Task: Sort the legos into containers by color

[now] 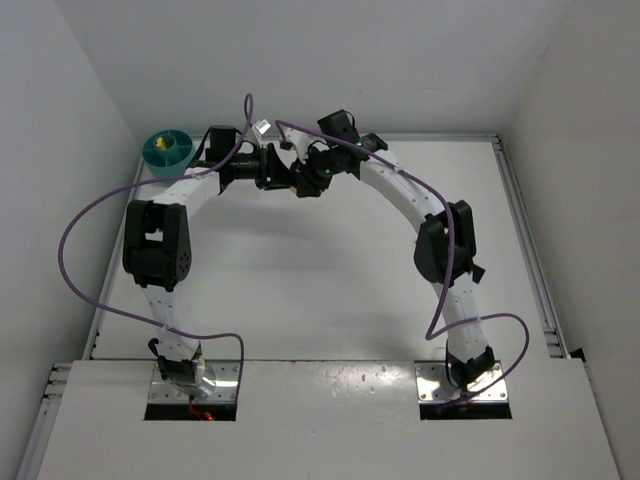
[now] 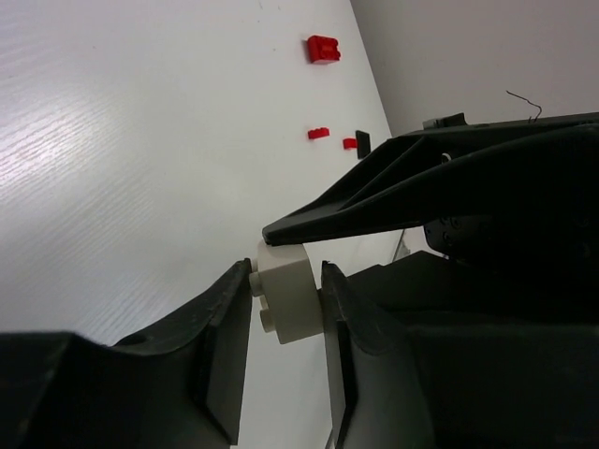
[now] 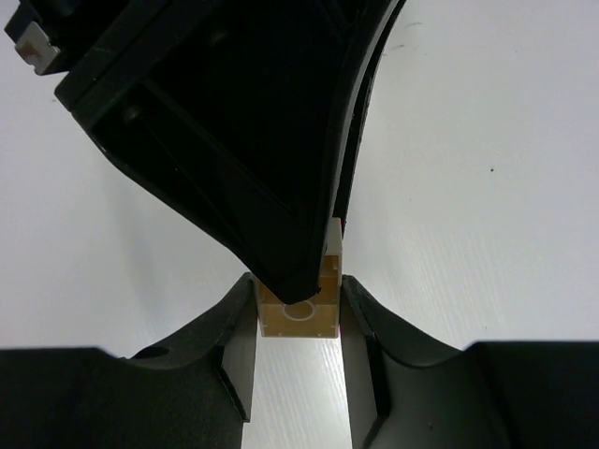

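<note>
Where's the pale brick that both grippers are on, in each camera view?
Left wrist: pale brick low centre, between the left gripper fingers.
Right wrist: bottom centre, between the right gripper fingers, looking tan and half covered.
Top: not discernible; hidden where the grippers meet, upper middle.
Shared landmark: in both wrist views the other gripper's black finger crosses just above the brick.

1. From above, light is bright, even and diffuse; the white tabletop (image 1: 330, 280) carries only faint, soft shadows beside the arms.
2. In the left wrist view a broad sheen washes the tabletop's left side; the left hand (image 2: 284, 281) is a near-black, slightly soft silhouette, the pale brick (image 2: 285, 304) clearly lit.
3. In the right wrist view the tabletop looks pale grey; the right hand (image 3: 297, 285) loses detail in shadow.
</note>
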You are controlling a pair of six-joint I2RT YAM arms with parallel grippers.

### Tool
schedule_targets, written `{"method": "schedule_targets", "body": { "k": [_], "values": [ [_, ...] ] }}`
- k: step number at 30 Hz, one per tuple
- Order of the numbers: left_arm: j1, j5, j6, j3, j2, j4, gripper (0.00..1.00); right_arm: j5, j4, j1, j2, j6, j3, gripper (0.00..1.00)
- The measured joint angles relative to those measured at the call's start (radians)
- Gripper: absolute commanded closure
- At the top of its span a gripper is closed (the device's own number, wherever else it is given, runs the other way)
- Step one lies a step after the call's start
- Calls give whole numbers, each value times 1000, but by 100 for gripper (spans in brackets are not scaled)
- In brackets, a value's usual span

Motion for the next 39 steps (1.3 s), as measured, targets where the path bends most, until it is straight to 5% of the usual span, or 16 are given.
{"method": "schedule_targets", "body": {
  "k": [4, 6, 7, 10, 25, 39],
  "values": [
    [2, -13, -3, 0, 0, 1, 81, 21, 6, 2, 0, 1, 0, 74],
    [6, -23, -5, 0, 0, 4, 84, 34, 10, 3, 0, 3, 0, 57],
    [9, -30, -5, 0, 0, 5, 84, 39, 13, 5, 0, 8, 0, 40],
    [32, -74, 22, 0, -2, -9, 86, 59, 29, 6, -2, 27, -1, 26],
    [375, -494, 277, 212, -5, -211, 91, 175, 75, -72, -174, 74, -300, 24],
    [417, -817, 381, 429, 126, -229, 94, 193, 73, -88, -182, 70, -353, 24]
  ]
}}
